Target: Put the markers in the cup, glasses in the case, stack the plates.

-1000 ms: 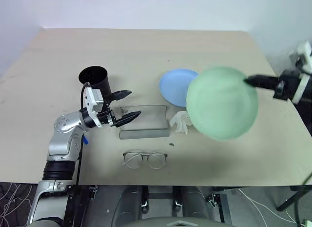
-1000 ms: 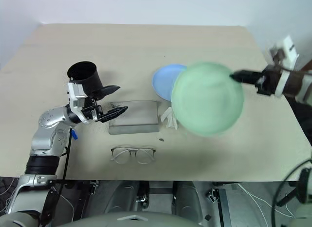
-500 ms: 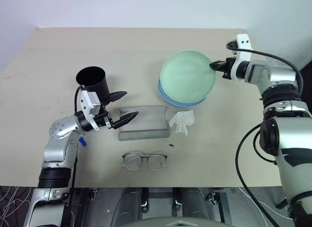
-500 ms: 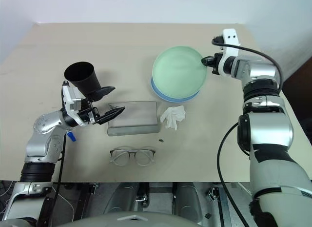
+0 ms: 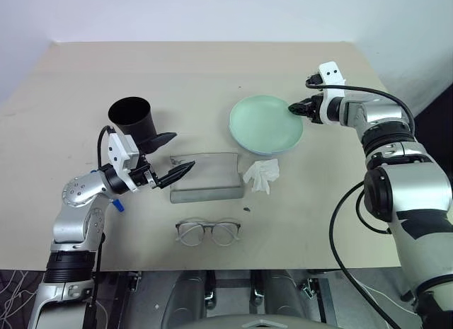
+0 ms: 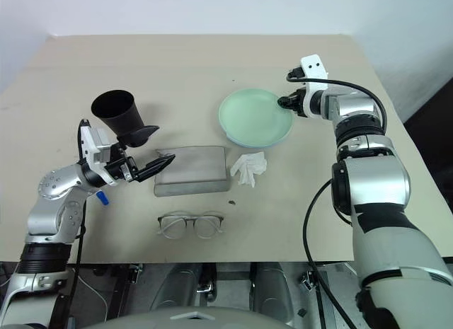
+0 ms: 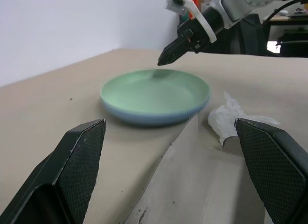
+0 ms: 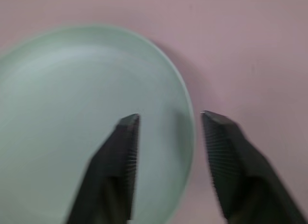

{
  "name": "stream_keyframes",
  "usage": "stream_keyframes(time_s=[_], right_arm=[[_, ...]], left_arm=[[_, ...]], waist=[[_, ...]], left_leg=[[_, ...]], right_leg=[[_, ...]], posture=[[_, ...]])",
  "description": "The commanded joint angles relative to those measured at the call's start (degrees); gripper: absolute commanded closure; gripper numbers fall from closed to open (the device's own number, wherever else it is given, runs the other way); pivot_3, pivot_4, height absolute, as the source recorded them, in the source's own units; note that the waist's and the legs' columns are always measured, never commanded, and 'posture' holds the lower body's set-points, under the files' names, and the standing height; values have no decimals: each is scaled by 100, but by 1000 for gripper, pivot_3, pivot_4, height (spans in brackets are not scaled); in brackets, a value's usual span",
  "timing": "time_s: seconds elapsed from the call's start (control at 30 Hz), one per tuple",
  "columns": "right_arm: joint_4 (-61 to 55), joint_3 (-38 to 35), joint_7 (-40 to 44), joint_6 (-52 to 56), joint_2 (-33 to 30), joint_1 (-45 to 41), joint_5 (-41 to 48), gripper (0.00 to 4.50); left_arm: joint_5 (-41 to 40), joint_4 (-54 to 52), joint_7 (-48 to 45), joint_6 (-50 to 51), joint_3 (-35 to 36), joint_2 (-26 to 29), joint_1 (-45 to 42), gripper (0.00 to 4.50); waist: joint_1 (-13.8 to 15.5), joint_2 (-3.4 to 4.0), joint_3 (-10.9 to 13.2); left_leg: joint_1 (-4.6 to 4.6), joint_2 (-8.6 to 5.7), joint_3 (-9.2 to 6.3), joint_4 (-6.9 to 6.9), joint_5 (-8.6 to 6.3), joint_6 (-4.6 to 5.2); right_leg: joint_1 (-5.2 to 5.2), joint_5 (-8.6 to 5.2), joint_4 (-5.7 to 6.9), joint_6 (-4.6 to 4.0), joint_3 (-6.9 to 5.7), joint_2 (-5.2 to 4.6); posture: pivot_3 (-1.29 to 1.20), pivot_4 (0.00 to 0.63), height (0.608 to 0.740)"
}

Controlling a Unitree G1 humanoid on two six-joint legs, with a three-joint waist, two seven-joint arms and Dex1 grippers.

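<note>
Pale green plate (image 5: 266, 124), round and shallow with a raised rim, lies on the light blue plate (image 7: 144, 119), of which a thin rim shows beneath it in the left wrist view; the stack sits right of centre on the beige desk (image 5: 212, 67). The right tool (image 8: 166, 120) stands at the stack's right edge with its fingers apart, one over the green plate's inner surface and one beyond the rim, gripping nothing. The left tool (image 5: 170, 158) hovers over the left end of the grey case (image 5: 207, 177), its two black fingers spread wide and holding nothing. The case lies flat and closed near the desk's centre, with the black tapered cup (image 5: 132, 119) upright just beyond the left tool. The glasses (image 5: 208, 231), thin pale frame and clear roundish lenses, rest near the desk's front edge, apart from the case. A crumpled white tissue (image 5: 262, 175) lies between the case and the plates, touching neither. A small blue tip (image 5: 121, 206) shows beside the left arm; what it belongs to cannot be made out. The desk's far strip and right front lie open.
</note>
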Motion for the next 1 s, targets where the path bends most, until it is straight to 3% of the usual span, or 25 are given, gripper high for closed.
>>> stream_keyframes(time_s=[0.03, 0.13, 0.2, 0.3, 0.47, 0.57, 0.83, 1.0], right_arm=[[-227, -285, 67, -383, -147, -320, 109, 1092], [-787, -453, 903, -502, -313, -153, 400, 154], [-1624, -468, 1724, -383, -475, 294, 676, 30], [-3784, -422, 2718, 519, -845, 1543, 1351, 30], [-5990, -460, 2900, 1747, -1251, 3030, 2039, 30], [-6636, -453, 2807, 2047, -1335, 3609, 2235, 30], [-7287, -182, 2523, 1968, -1167, 4395, 2323, 30], [-6977, 235, 2318, 1531, -841, 4411, 2029, 30]], left_arm=[[-89, -186, 7, -70, 169, 78, 51, 0], [-101, -197, 20, -69, 188, 93, 66, 0], [-98, -193, 39, -79, 206, 109, 68, 0], [-89, -187, 40, -96, 231, 136, 91, 0], [-103, -170, 14, -84, 284, 160, 78, 0], [-90, -123, -8, -100, 278, 157, 40, 0], [-66, -14, -69, -127, 229, 122, -81, 0], [-47, 67, -120, -146, 226, 124, -133, 0]], waist=[[0, 0, 0], [8, 2, 1], [18, 2, 1], [54, -3, -2], [29, 1, 1], [26, 1, 1], [39, 1, 0], [38, 0, 0]], left_leg=[[0, 0, 0, 0, 0, 0], [-1, 0, 0, 0, 0, 0], [-2, 0, 1, 0, 0, 0], [1, 0, -10, -2, -8, 13], [1, -4, -9, 0, -16, 24], [8, -1, -12, 0, -23, 14], [14, 2, -13, 0, -22, 10], [9, 2, -13, -1, -22, 11]], right_leg=[[0, 0, 0, 0, 0, 0], [-1, 0, -1, 0, 1, 0], [-2, 0, -1, 0, 2, 0], [8, 0, -8, 1, -3, -3], [9, 6, -13, 10, -7, -23], [10, 6, -10, 10, -7, -23], [17, 7, -17, 1, -7, -25], [16, 8, -23, 1, -7, -25]], posture=[[0, 150, 681], [0, 150, 681], [0, 150, 681], [0, 150, 681], [0, 150, 681], [0, 150, 681], [0, 150, 681], [0, 150, 681]])
